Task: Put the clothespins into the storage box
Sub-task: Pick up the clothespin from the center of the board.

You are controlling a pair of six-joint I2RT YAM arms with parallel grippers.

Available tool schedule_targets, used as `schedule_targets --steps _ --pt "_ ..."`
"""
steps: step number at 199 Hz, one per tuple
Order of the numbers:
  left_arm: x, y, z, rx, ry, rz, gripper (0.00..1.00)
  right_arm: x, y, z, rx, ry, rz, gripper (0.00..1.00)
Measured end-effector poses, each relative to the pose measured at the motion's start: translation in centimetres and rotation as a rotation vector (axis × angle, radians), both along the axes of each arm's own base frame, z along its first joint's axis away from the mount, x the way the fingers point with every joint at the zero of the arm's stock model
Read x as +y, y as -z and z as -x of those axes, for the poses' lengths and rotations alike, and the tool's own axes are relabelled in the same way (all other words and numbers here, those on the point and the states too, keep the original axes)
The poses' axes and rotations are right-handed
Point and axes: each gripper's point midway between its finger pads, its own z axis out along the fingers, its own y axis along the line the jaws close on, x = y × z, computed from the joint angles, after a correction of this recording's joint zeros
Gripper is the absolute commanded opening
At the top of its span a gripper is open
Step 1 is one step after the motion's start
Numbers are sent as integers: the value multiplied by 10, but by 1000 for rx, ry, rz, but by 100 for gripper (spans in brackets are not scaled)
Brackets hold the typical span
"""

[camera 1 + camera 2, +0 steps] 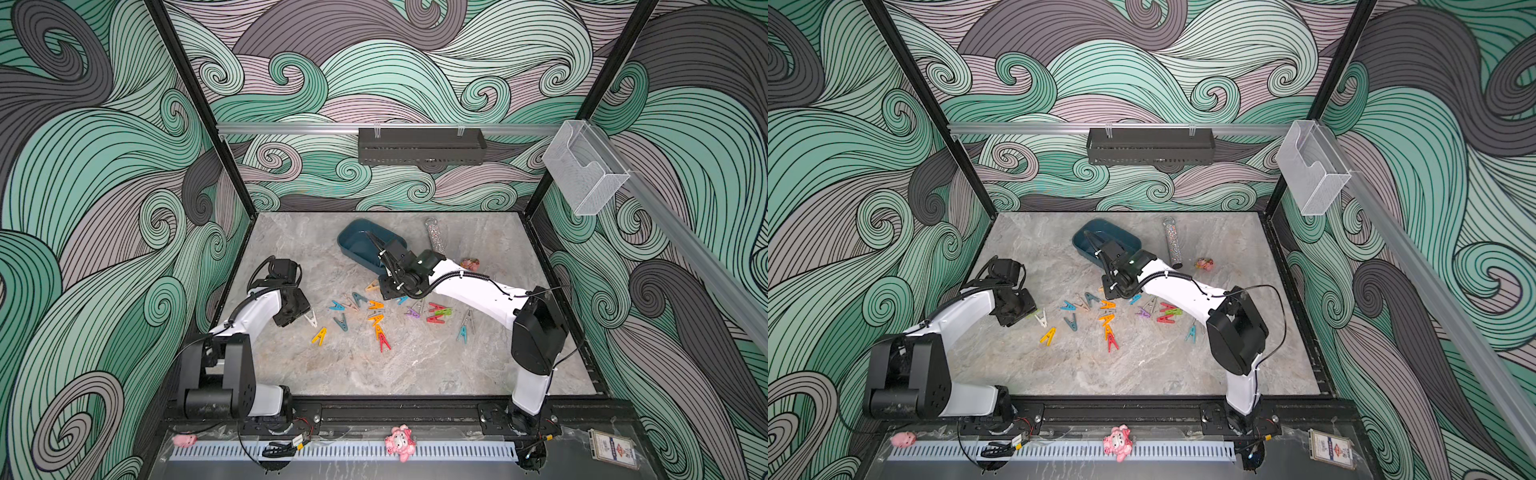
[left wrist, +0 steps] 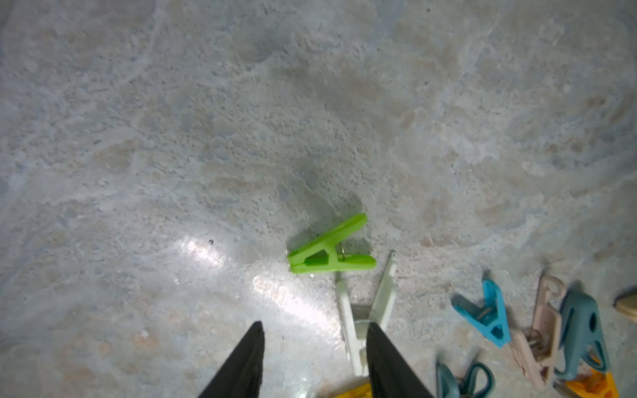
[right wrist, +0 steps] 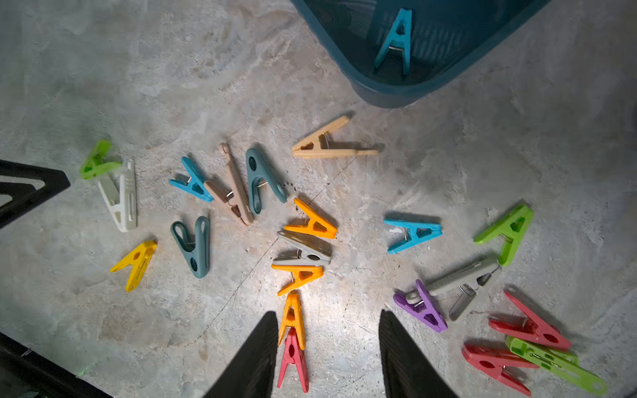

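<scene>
My left gripper [image 2: 314, 325] hangs with its jaws parted and nothing between them, at the left edge of the pins [image 1: 376, 318] scattered across the middle of the table [image 1: 415, 365]. A white pin [image 2: 365, 310] lies just beside one finger and is partly hidden behind it. A green pin [image 2: 327, 248] lies just beyond.

My right gripper [image 3: 328, 313] is likewise released, well above the scatter. An orange pin [image 3: 292, 320] and a red pin [image 3: 293, 361] lie on the table below its gap.

The box [image 1: 357, 245] sits at the far centre, with a teal pin [image 3: 396, 41] inside. In both top views my right arm [image 1: 465, 286] crosses the box's near right end and covers several pins. In the right wrist view the box is cut off.

Right of the box lie a glitter tube [image 1: 434, 237] and a small pink thing [image 1: 469, 263], too small to make out.
</scene>
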Motion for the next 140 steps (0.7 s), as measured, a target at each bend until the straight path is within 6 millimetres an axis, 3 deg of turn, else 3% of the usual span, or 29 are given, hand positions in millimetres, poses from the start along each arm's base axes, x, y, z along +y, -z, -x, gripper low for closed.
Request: schedule_targets --steps 94,140 --pt "-1 24 -2 73 22 4 50 3 -2 -4 -22 9 -20 50" --pt "0 28 -26 28 17 0 45 3 -2 -4 -23 10 -21 50"
